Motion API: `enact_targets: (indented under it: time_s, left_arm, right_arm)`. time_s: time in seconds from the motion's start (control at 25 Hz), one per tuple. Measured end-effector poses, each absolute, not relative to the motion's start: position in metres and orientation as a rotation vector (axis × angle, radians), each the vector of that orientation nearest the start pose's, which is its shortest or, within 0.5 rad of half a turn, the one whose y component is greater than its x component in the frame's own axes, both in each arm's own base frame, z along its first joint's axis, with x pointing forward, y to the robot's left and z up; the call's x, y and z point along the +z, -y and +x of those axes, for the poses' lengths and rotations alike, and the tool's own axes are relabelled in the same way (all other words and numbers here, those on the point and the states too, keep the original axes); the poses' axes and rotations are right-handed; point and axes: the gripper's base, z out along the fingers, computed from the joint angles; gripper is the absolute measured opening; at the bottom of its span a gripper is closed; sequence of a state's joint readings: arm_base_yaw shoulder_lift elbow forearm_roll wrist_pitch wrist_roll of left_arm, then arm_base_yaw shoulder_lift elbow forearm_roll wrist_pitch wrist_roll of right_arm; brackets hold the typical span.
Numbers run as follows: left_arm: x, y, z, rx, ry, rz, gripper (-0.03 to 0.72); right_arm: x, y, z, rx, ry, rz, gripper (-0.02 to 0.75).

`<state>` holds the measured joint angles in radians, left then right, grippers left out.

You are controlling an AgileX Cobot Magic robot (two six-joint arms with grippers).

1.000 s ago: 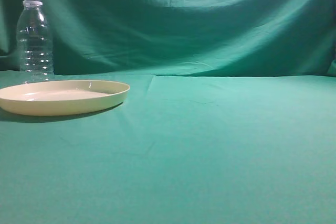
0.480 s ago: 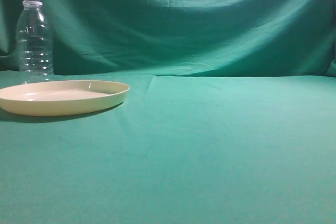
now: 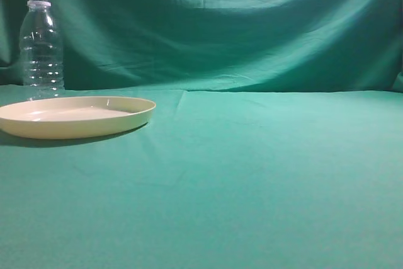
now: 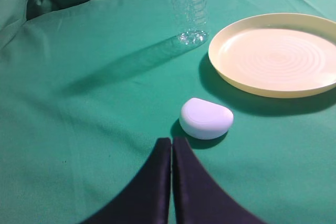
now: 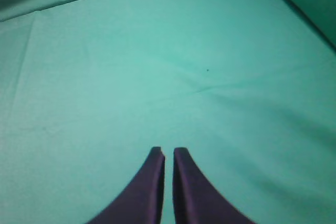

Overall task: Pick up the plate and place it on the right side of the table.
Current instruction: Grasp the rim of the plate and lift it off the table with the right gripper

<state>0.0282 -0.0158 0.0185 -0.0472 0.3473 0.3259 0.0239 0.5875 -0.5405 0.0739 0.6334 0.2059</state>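
The cream-yellow plate [image 3: 75, 116] lies flat on the left of the teal-green table [image 3: 264, 174]. It also shows in the left wrist view [image 4: 276, 53] at the upper right. My left gripper [image 4: 172, 141] is shut and empty, above the cloth, short of the plate and to its left. My right gripper [image 5: 168, 152] is shut and empty over bare cloth; the plate is out of that view. Neither gripper shows in the exterior view.
A clear ribbed plastic bottle [image 3: 41, 45] stands behind the plate; it also shows in the left wrist view [image 4: 188, 9]. A small white rounded case [image 4: 206, 118] lies just ahead of my left gripper, beside the plate. A wrinkled green backdrop [image 3: 239, 23] hangs behind.
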Motion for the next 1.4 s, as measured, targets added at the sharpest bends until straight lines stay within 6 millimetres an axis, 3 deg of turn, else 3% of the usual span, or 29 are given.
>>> enact_targets:
  time_s: [0.2, 0.36, 0.56, 0.6, 0.64, 0.76, 1.04, 1.2, 1.36, 1.4]
  left_arm:
    - [0.177, 0.000, 0.053, 0.203, -1.822, 0.243, 0.000]
    - [0.177, 0.000, 0.053, 0.203, -1.822, 0.243, 0.000]
    - [0.177, 0.000, 0.053, 0.203, -1.822, 0.243, 0.000]
    - [0.177, 0.000, 0.053, 0.203, -1.822, 0.243, 0.000]
    - [0.177, 0.000, 0.053, 0.203, -1.822, 0.243, 0.000]
    - [0.177, 0.000, 0.053, 0.203, -1.822, 0.243, 0.000]
    - [0.177, 0.000, 0.053, 0.203, -1.822, 0.243, 0.000]
    - [0.177, 0.000, 0.053, 0.203, -1.822, 0.243, 0.000]
    - [0.177, 0.000, 0.053, 0.203, -1.822, 0.243, 0.000]
    - [0.177, 0.000, 0.053, 0.203, -1.822, 0.243, 0.000]
  right_arm:
    - [0.308, -0.023, 0.126, 0.249, -2.236, -0.082, 0.048]
    - [0.318, -0.043, 0.154, 0.319, -2.353, -0.276, 0.048]
    - [0.322, -0.088, 0.199, 0.393, -2.385, -0.487, 0.048]
    - [0.321, -0.100, 0.210, 0.411, -2.402, -0.509, 0.000]
    - [0.320, -0.114, 0.220, 0.434, -2.425, -0.538, 0.000]
    - [0.307, -0.160, 0.247, 0.463, -2.537, -0.659, 0.000]
    - [0.269, -0.255, 0.310, 0.266, -2.715, -0.892, 0.000]
    - [0.251, -0.288, 0.345, 0.264, -2.718, -0.868, 0.000]
    - [0.237, -0.305, 0.367, 0.275, -2.698, -0.843, 0.000]
    - [0.233, -0.308, 0.370, 0.277, -2.694, -0.839, 0.048]
